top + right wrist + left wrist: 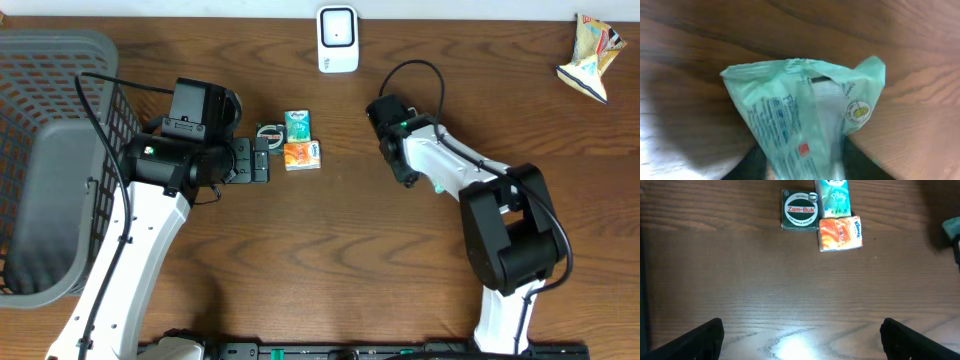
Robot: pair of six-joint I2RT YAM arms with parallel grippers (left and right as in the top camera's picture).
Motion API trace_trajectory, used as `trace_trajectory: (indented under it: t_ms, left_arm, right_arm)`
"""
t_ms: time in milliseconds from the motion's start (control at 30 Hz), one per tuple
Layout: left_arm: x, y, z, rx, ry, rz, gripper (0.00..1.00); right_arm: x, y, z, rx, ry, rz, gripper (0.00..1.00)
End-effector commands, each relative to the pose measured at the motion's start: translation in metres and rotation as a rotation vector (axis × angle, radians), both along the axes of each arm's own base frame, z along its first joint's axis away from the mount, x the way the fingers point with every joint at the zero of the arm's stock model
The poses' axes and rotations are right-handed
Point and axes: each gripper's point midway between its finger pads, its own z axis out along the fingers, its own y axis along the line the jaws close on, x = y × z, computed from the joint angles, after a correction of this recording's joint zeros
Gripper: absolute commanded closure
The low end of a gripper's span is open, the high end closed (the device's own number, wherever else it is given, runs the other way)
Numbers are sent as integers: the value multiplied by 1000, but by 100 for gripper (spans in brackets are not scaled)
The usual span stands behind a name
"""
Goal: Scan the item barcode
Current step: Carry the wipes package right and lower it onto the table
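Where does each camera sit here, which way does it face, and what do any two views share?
Overhead: above the table, facing straight down; left arm, right arm, basket and white scanner show.
Left wrist: on the left arm, looking down and forward over the wood; its open fingers sit at the bottom corners.
Right wrist: close on a green packet; dark fingers flank its lower end.
Shared: overhead and left wrist both show the Zam-Buk tin, teal pack and orange pack.

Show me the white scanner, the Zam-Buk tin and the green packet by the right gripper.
white scanner [338, 38]: overhead view, its front face.
Zam-Buk tin [800, 211]: left wrist view, lid label.
green packet [790, 115]: right wrist view, printed side.
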Motion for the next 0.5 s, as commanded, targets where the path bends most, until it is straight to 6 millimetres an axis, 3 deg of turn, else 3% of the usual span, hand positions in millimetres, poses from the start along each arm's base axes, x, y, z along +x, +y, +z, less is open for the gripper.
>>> trace_trajectory:
  t_ms: [0, 67, 200, 467]
  left_arm:
    - [2, 1, 6, 4, -19, -1, 2]
    - [2, 1, 6, 4, -19, -1, 2]
    - [2, 1, 6, 4, -19, -1, 2]
    - [2, 1, 6, 4, -19, -1, 2]
  right_arm:
    - [-8, -9, -17, -25, 48, -15, 86]
    - [-8, -9, -17, -18, 43, -26, 98]
    - [-6, 4, -13, 47, 50, -36, 99]
    - [5, 81, 25, 484, 175, 13, 99]
